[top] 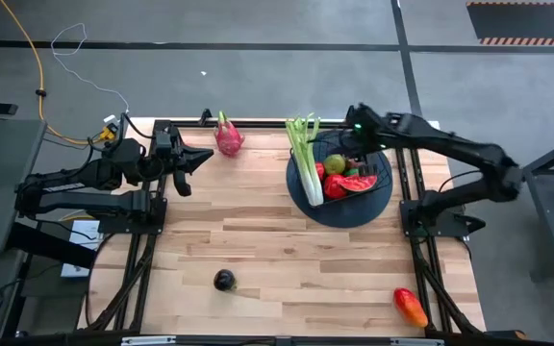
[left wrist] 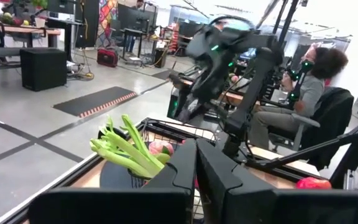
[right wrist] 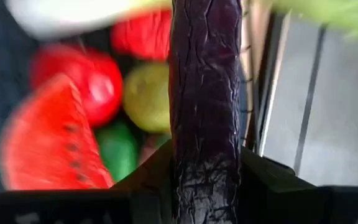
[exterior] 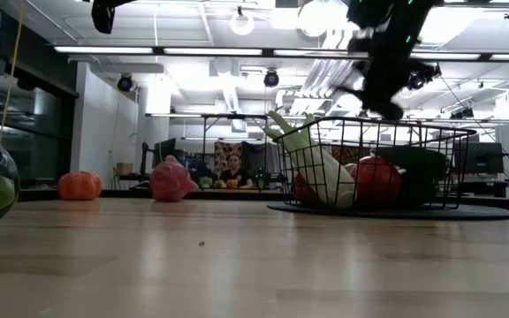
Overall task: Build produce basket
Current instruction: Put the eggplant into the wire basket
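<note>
The black wire basket (top: 378,165) stands on a dark round mat (top: 344,213) at the table's far right. It holds a celery stalk (top: 303,154), a watermelon slice (right wrist: 48,137), and red (right wrist: 89,78) and green (right wrist: 145,93) round fruits. My right gripper (top: 354,144) hangs over the basket, shut on a purple eggplant (right wrist: 204,81). My left gripper (top: 195,159) stands shut and empty at the far left, pointing level. A pink dragon fruit (top: 229,137), a dark round fruit (top: 224,280) and a red-orange mango (top: 410,306) lie on the table. My right gripper pinches the eggplant between its two fingers, which press on its two sides (right wrist: 204,174). The eggplant lies along the fingers and sticks out past them. The fingers slant down from above, over the basket. The eggplant is lifted clear of the produce below.
The dragon fruit lies at the far edge between the two arms. The dark fruit sits near the front edge at the middle, and the mango at the front right corner. Bare wood (top: 258,221) stretches between them. A person (left wrist: 312,87) sits beyond the table.
</note>
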Controlling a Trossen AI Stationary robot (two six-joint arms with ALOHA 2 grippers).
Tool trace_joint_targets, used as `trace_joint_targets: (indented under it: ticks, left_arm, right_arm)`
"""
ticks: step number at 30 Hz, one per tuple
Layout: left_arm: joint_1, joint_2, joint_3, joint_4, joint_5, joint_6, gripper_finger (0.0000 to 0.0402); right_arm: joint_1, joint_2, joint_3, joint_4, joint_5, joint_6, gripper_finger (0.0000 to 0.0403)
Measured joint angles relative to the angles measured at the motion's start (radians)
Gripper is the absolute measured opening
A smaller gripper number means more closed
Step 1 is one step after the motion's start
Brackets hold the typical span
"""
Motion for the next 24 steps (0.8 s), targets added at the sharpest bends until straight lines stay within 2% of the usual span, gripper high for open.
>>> trace_joint_targets:
  ticks: [4, 12, 20, 24]
  left_arm:
    - [0.0, 0.0, 0.0, 0.0, -0.009, 0.004, 0.0001]
    - [0.0, 0.0, 0.0, 0.0, -0.049, 0.004, 0.0]
    - [0.0, 0.0, 0.0, 0.0, -0.062, 0.03, 0.0]
    - [0.0, 0.0, 0.0, 0.0, -0.064, 0.03, 0.0]
  right_arm:
    - [-0.035, 0.126, -0.001, 0.002, 0.041, -0.11, 0.0103]
    - [-0.048, 0.294, -0.002, 0.011, 0.044, -0.136, 0.0103]
    - [-0.048, 0.349, -0.002, 0.038, 0.12, -0.13, 0.0103]
    - [-0.048, 0.345, -0.002, 0.073, 0.123, -0.109, 0.0103]
